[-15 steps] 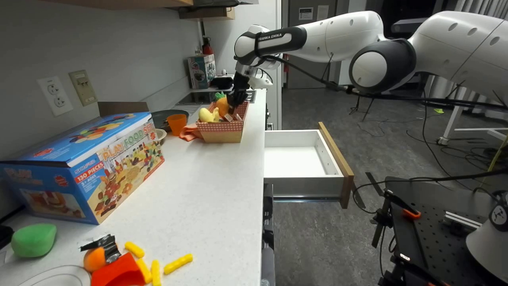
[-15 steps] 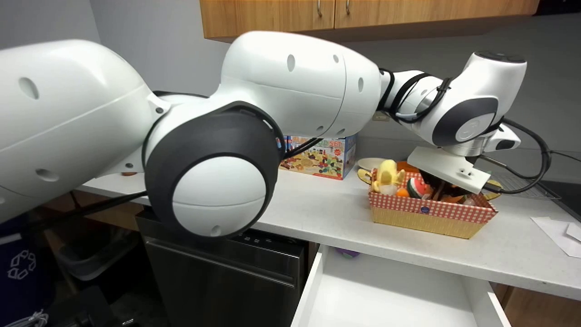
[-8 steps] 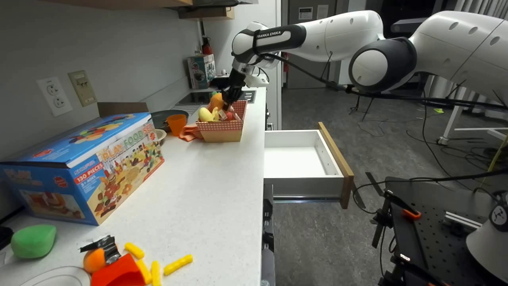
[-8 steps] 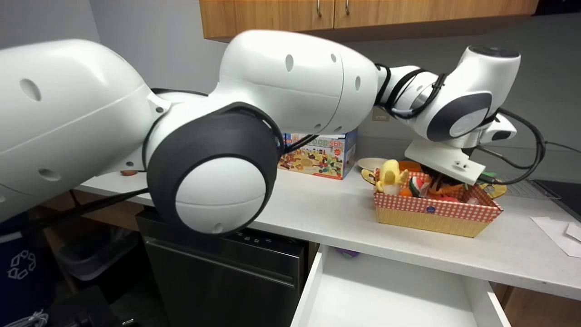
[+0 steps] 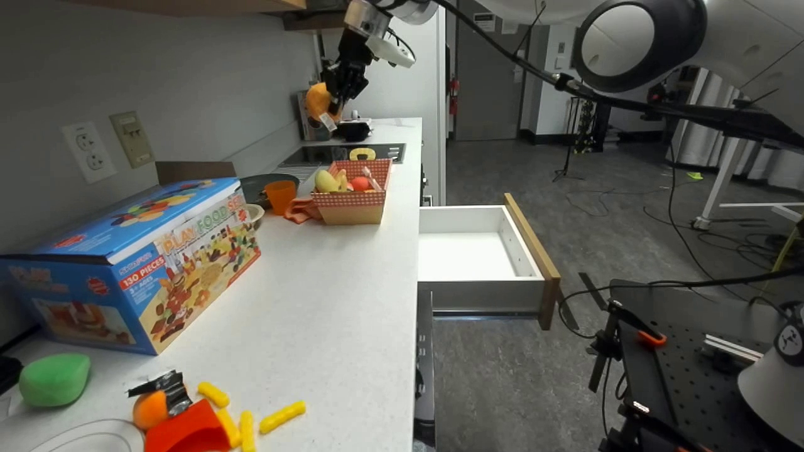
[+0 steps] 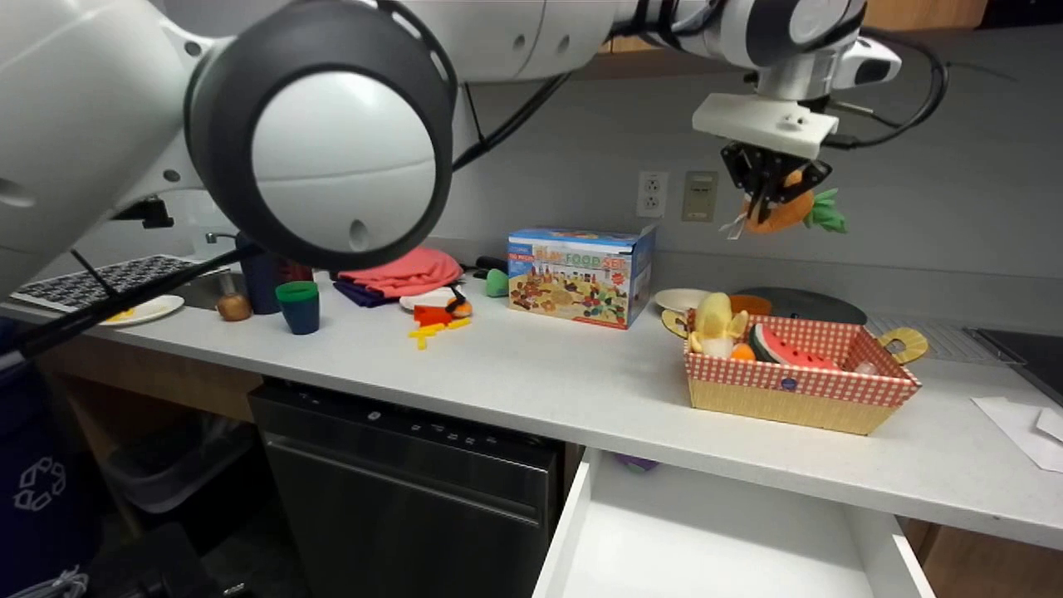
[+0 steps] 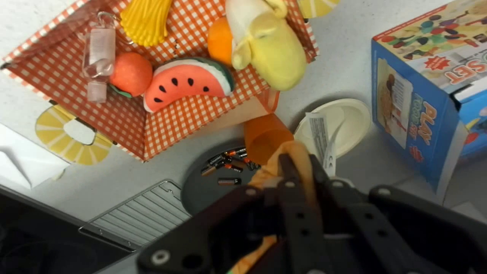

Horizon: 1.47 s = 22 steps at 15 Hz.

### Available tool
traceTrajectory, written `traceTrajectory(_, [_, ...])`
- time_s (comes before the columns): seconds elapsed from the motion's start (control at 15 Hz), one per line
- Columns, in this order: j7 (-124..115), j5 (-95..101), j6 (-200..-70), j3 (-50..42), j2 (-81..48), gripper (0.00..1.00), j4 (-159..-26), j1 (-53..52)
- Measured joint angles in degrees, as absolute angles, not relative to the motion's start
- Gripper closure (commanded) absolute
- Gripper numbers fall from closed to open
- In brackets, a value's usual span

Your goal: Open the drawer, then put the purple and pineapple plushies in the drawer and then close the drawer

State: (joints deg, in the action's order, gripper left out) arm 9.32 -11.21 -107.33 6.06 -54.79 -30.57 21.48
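Over bench point(image 6: 531, 365): pineapple plushie point(image 6: 788, 216) now out of basket point(image 6: 776, 407), jaws pinching it.
Purple plushie point(image 6: 637, 463) (part-hidden) alrdy in open drawer point(image 6: 714, 548); drop-in prob. nxt.

In an exterior view, at five o'clock, the counter point(image 6: 515, 374) leaves only part of a purple thing point(image 6: 636, 463) showing and the bottom edge crops the drawer point(image 6: 719, 531). In the wrist view, the gripper point(image 7: 299, 158) covers much of the pineapple plushie point(image 7: 304, 164) at five; the basket point(image 7: 179, 121) is cut off at eleven, and print on the batteries point(image 7: 229, 181) at seven is too small to read.
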Motion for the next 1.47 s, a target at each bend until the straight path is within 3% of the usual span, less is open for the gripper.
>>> traceTrajectory(0.53, [-8.14, -7.17, -94.89, -0.5, -45.44, 0.97, -38.97, 22.13])
traceTrajectory(1.47, [-32.17, -8.38, -101.45, -8.72, -32.96, 0.97, -79.05, 25.69])
